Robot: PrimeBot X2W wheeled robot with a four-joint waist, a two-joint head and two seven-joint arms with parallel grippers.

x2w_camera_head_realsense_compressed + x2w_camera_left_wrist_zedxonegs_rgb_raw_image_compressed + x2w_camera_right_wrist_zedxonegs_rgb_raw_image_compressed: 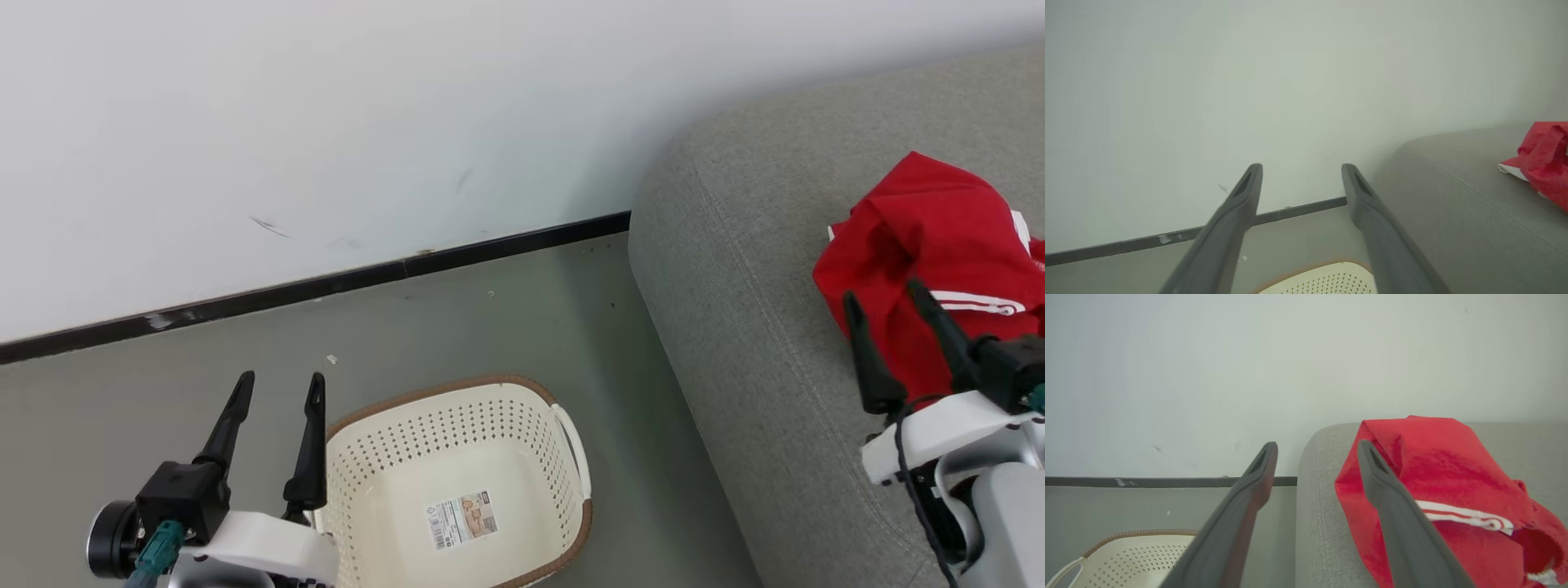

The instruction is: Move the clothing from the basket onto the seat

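Head view, left to right: left gripper (pixel 280 380) at 7 o'clock, fingers spread wide, gripping nothing, above the floor (pixel 490 327). Just beside it, at 6 o'clock, the basket (pixel 457 384) stands on the floor, paper label (pixel 461 518) on its bottom in plain sight. Dark skirting (pixel 326 284) runs along the white wall behind. The seat (pixel 735 286) fills 3 to 5 o'clock, with the clothing (pixel 931 237) bunched on it at 3 o'clock. Right gripper (pixel 883 292) at 4 o'clock, fingers well apart, pointing at the red heap, nothing clamped.

Left wrist view gives a sliver of basket rim at 6 o'clock between the spread fingers, and the clothing far off at 3 o'clock on the seat.

Right wrist view gives the basket's white handle (pixel 1061 571) at 8 o'clock and the garment's white stripe close up. The right-hand finger crosses in front of the cloth; can't tell if it touches.
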